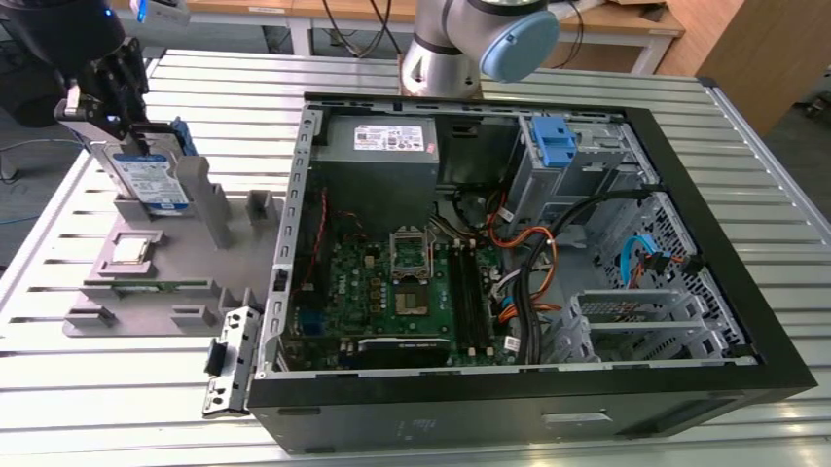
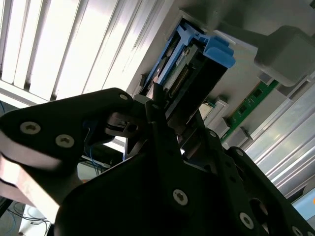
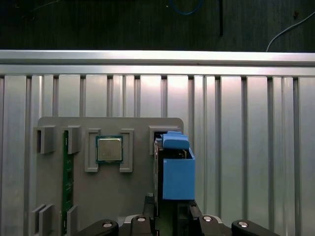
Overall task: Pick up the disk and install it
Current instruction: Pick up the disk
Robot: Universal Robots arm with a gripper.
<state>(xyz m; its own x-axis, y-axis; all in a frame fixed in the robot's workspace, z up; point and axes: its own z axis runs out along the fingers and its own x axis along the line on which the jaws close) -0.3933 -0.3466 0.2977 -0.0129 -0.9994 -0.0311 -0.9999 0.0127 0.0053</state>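
The disk (image 1: 146, 183) stands on edge in a slot at the far end of the grey fixture (image 1: 195, 282), on the exterior view's left. It is silver with a white-and-blue label and blue side rails. My gripper (image 1: 115, 136) comes down on its upper edge, with the fingers pressed against both faces. In both wrist views the disk (image 2: 197, 69) (image 3: 177, 172) runs lengthwise out from between the black fingers, its blue rail end farthest from the gripper (image 2: 167, 123) (image 3: 172, 216). The disk's lower edge still sits at the fixture (image 3: 133, 196).
The fixture also holds a processor chip (image 1: 134, 250) (image 3: 109, 149) and a green memory stick (image 1: 146, 285) (image 3: 65, 177). An open computer case (image 1: 520, 399) lies on the exterior view's right, with a blue bracket (image 1: 556, 144) in its drive bay and a grey power box (image 1: 379, 146). The arm's base (image 1: 468, 49) stands behind the case.
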